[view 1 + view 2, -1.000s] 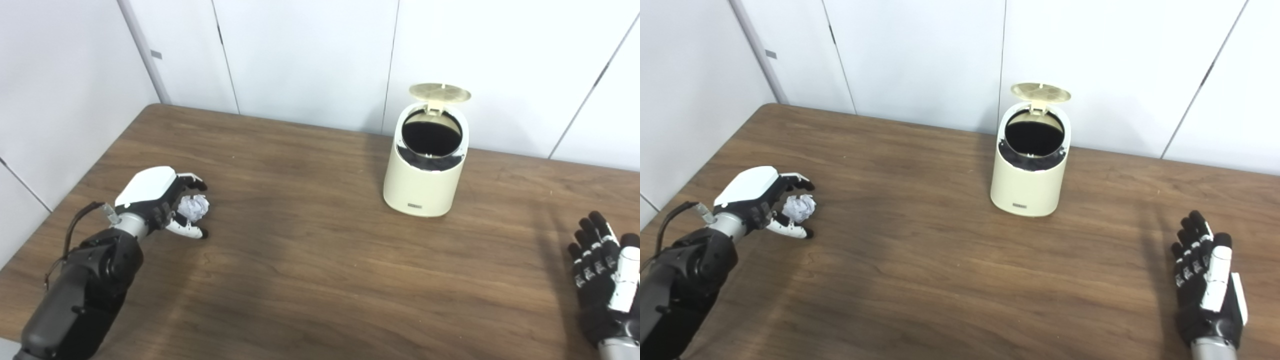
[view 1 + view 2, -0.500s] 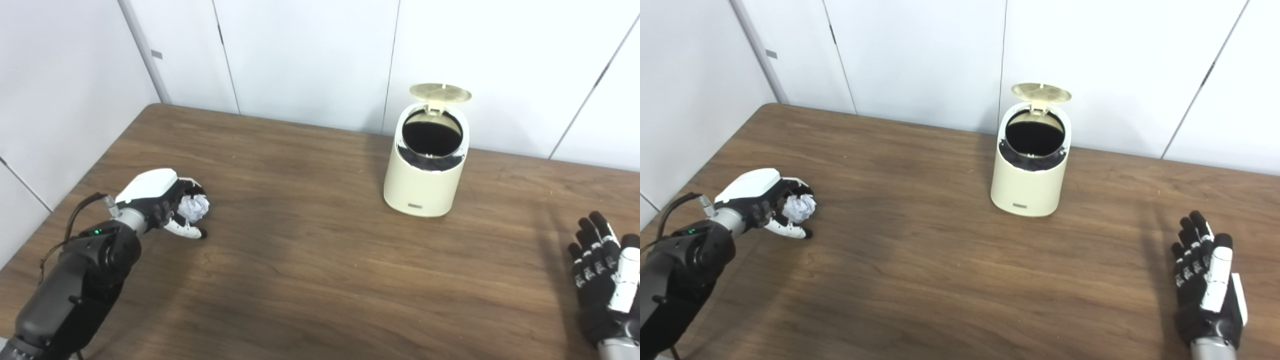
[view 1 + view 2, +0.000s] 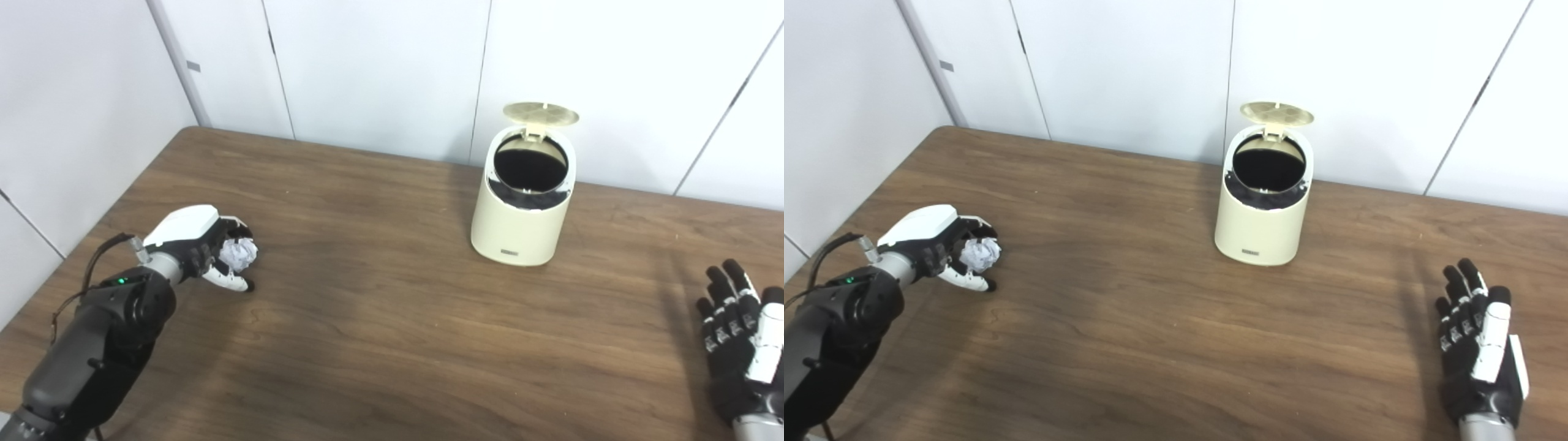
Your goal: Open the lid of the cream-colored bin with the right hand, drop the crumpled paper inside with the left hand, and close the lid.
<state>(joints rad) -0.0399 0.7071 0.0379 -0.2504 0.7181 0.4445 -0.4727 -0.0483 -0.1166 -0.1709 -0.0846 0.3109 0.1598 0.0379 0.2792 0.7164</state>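
A small dark label [image 3: 508, 251] is seen low on the front of the cream-colored bin [image 3: 520, 211], its writing too small to be read; the lid [image 3: 541, 113] is stood open above the dark mouth. The bin is set on a brown wood-grain table [image 3: 392, 318] near white wall panels [image 3: 380, 67]. Well left of the bin, the crumpled paper [image 3: 239, 253] is now enclosed more tightly by the left hand [image 3: 199, 242] than a second ago, while the right hand [image 3: 1479, 349], well right of the bin, is kept flat, spread and empty.

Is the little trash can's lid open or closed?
Open. The lid stands tipped up at the back of the cream-colored bin, and you can see the round dark hole under it.
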